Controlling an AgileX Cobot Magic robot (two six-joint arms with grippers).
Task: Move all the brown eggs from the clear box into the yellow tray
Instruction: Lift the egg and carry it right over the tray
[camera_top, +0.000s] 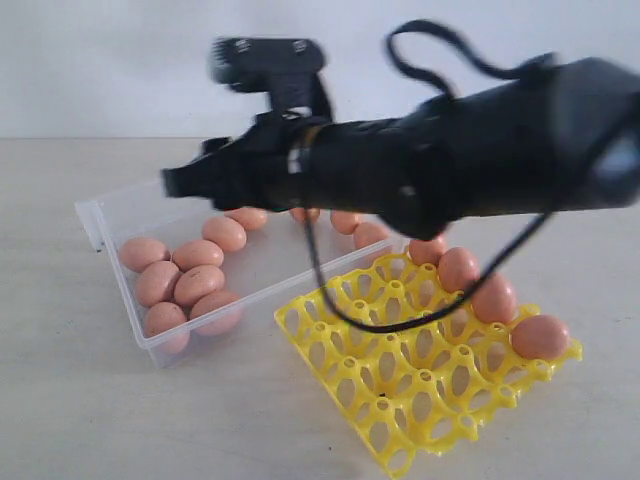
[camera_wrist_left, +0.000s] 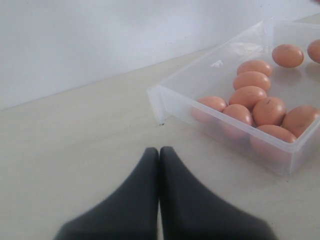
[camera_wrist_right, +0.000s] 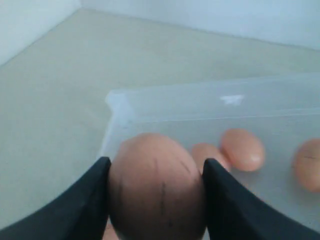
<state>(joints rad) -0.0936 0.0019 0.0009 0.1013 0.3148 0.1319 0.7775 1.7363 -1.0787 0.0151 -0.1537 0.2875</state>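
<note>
- My right pincer (camera_wrist_right: 155, 167) grips one smooth orange-brown egg (camera_wrist_right: 156, 195) between its fingers, over the shallow clear plastic box (camera_top: 285, 255).
- My left pincer (camera_wrist_left: 159, 152) is closed, tips touching, over the pale bench (camera_wrist_left: 75, 150) near the box.
- Other brown eggs (camera_top: 185, 285) lie in the box.
- Four eggs (camera_top: 494, 298) sit along one edge of the bright yellow plastic egg tray (camera_top: 400, 400).

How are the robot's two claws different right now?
The left claw is shut and empty; the right claw is clamped on a brown egg. The left claw faces bare table beside the clear box; the right claw is over the box. Both have black fingers.
</note>
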